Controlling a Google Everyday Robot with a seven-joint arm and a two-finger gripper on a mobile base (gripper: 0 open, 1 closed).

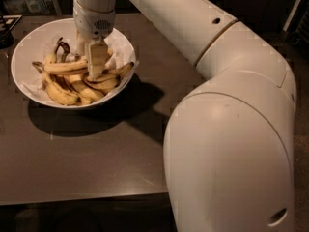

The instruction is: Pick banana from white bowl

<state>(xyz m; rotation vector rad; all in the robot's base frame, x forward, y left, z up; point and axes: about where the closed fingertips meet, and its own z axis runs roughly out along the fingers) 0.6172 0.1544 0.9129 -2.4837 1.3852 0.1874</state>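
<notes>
The white bowl stands on the dark table at the far left and holds several yellow bananas. The longest banana lies nearly level across the pile, its right end meeting my gripper. My gripper reaches straight down from above into the middle of the bowl, among the bananas, just right of that long banana. Shorter, more bent bananas with dark stems lie below and around it. The gripper's body hides the bananas behind it.
The dark brown table runs to a front edge near the bottom of the view. My big white arm fills the right side. A dark object sits at the far left edge beside the bowl.
</notes>
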